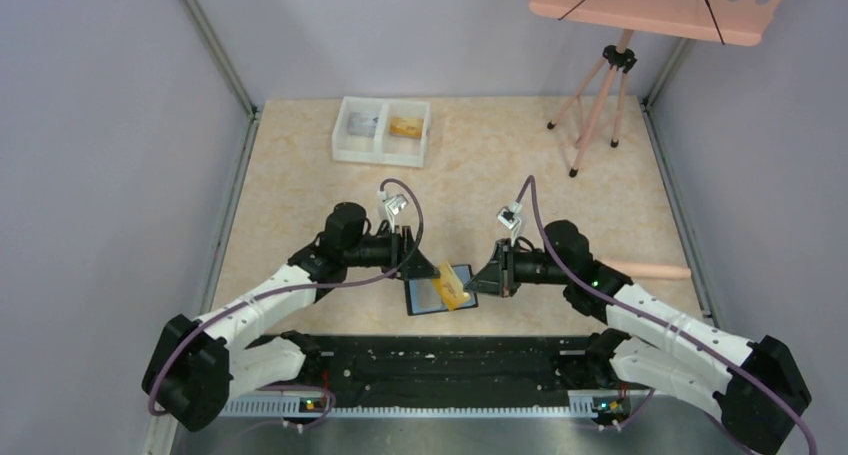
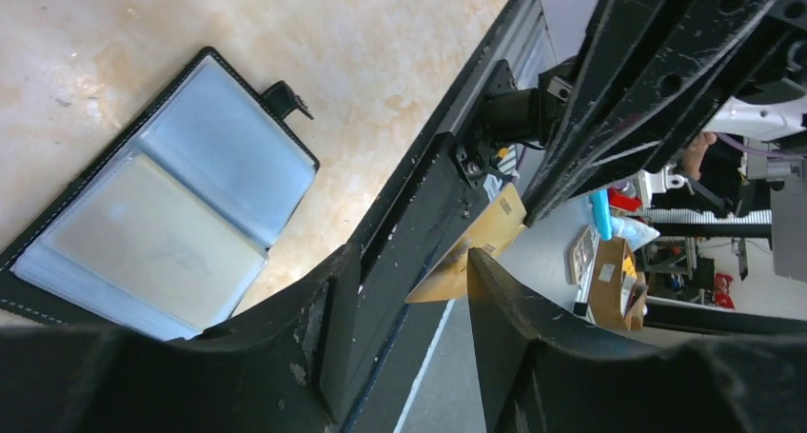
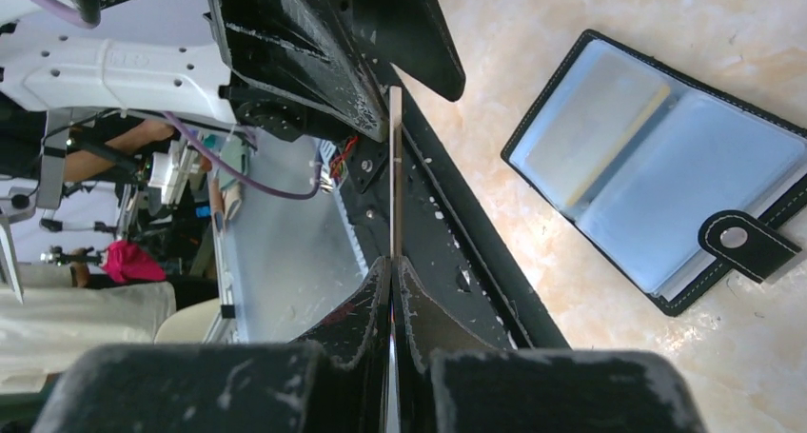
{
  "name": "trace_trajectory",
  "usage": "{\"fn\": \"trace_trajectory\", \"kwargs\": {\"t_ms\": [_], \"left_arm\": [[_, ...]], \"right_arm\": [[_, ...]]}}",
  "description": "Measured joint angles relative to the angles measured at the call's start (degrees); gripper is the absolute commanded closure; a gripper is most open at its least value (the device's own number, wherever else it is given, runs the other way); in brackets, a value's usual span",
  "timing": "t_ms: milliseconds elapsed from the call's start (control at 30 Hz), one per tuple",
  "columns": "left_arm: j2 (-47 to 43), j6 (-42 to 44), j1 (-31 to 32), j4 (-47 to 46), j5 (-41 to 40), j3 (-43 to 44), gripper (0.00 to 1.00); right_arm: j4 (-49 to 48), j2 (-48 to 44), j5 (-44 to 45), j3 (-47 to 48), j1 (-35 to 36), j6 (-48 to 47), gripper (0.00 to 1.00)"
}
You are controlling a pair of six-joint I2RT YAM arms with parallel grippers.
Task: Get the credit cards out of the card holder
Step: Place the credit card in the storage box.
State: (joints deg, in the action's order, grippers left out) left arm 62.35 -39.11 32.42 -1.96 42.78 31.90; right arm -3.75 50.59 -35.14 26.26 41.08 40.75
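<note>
The card holder (image 1: 428, 296) lies open on the table between my two grippers, its blue-grey sleeves facing up; it also shows in the left wrist view (image 2: 162, 224) and the right wrist view (image 3: 657, 157). My right gripper (image 1: 480, 280) is shut on an orange-gold credit card (image 1: 455, 287) and holds it above the holder's right side. In the right wrist view the card (image 3: 395, 167) is edge-on between the shut fingers (image 3: 393, 262). My left gripper (image 1: 428, 270) (image 2: 411, 262) is open, facing the right one. The card's free end (image 2: 471, 247) sits by its right fingertip, not gripped.
A white two-compartment tray (image 1: 381, 157) stands at the back, with an orange card (image 1: 407, 127) in its right compartment and a greyish item (image 1: 361, 123) in the left. A tripod (image 1: 600, 105) stands back right. A pale rod (image 1: 650, 271) lies right. A black rail (image 1: 430, 360) runs along the front.
</note>
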Motion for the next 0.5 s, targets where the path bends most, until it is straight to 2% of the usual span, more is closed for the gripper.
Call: {"fn": "trace_trajectory", "kwargs": {"t_ms": [100, 233, 267, 400, 500], "left_arm": [[-0.57, -0.46, 0.00, -1.40, 1.40, -0.28, 0.68], [-1.14, -1.66, -0.04, -3.32, 2.71, -0.66, 0.97], [-1.27, -1.99, -0.15, -3.85, 2.84, -0.79, 1.00], [-2.10, -3.74, -0.13, -6.05, 4.22, -1.16, 1.00], [-2.21, -4.76, -0.09, -7.04, 4.35, -1.29, 1.00]], "right_arm": [[-1.36, -0.07, -0.96, -0.55, 0.00, 0.94, 1.00], [-1.97, -0.09, -1.66, -0.76, 0.00, 1.55, 1.00], [-1.90, -0.13, -1.81, -0.81, 0.00, 1.64, 1.00], [-1.29, -0.20, -0.96, -1.86, -0.13, 1.84, 1.00], [-1.05, -0.50, -0.04, -2.01, -0.13, 1.92, 0.90]]}}
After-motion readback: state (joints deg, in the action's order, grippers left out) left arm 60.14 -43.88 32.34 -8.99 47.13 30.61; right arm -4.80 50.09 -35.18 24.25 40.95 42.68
